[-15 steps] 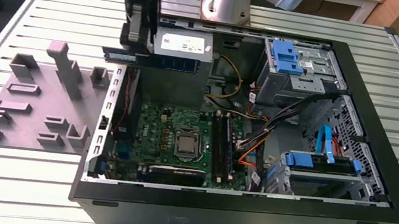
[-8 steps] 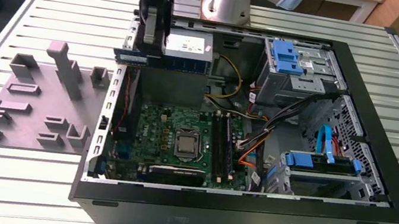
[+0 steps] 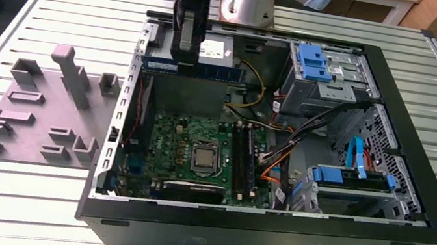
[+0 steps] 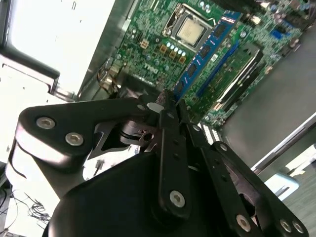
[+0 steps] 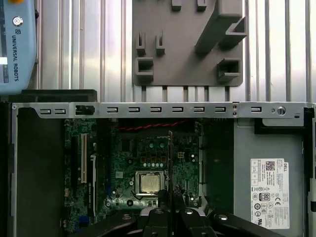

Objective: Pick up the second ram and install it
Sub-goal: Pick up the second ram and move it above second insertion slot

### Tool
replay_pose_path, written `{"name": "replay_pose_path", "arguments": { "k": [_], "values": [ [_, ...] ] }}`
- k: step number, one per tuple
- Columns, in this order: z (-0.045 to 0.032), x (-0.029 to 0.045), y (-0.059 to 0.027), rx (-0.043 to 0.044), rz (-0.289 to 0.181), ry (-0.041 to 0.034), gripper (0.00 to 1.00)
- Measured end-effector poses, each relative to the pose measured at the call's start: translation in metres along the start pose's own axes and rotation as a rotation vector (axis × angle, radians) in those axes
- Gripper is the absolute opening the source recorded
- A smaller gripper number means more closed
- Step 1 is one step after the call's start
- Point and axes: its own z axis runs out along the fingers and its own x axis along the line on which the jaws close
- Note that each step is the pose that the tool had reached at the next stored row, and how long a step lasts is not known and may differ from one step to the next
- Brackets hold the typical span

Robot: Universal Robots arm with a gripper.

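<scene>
1. Black linkage of the gripper [image 4: 165, 111] lies closest to the camera in the second wrist view; its fingers are pressed narrow on the second ram [image 4: 205, 52], a blue strip with black chips.
2. From outside, the second ram [image 3: 192, 68] hangs above the far part of the open computer case [image 3: 271, 236], which stands on the slatted bench [image 3: 5, 194].
3. Below it are the motherboard [image 3: 176, 139] with the processor [image 3: 204, 158] and the memory slots [image 3: 243, 159].
4. I judge the step as carrying: the strip is lifted, not yet seated.
5. Installing calls for the strip parallel to a free slot and exactly over it, then straight pressure downward.
6. On the bench beside the case lies a grey fixture tray [image 3: 35, 113].
</scene>
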Motion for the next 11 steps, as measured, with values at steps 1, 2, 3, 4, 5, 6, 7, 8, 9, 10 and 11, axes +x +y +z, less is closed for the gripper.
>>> {"name": "replay_pose_path", "arguments": {
  "k": [1, 2, 3, 4, 5, 6, 7, 8, 9, 10, 11],
  "values": [
    [0.0000, -0.0001, -0.0025, 0.0001, 0.000, -0.0001, 0.14],
    [0.0000, -0.0001, -0.0050, 0.0000, 0.000, -0.0001, 0.14],
    [0.0000, -0.0001, -0.0073, 0.0001, 0.000, -0.0001, 0.14],
    [0.0000, -0.0002, -0.0097, 0.0000, 0.000, -0.0001, 0.14],
    [-0.0001, -0.0003, -0.0121, 0.0000, 0.000, -0.0001, 0.14],
    [-0.0001, -0.0003, -0.0145, 0.0000, 0.000, 0.0000, 0.14],
    [-0.0002, -0.0004, -0.0173, 0.0000, 0.000, 0.0000, 0.14],
    [-0.0002, -0.0004, -0.0198, 0.0000, 0.000, 0.0000, 0.14],
    [-0.0002, -0.0005, -0.0223, 0.0000, 0.000, -0.0001, 0.14],
    [-0.0002, -0.0005, -0.0249, 0.0000, 0.000, 0.0000, 0.14],
    [-0.0003, -0.0006, -0.0275, 0.0000, 0.000, -0.0001, 0.14]
  ]
}}
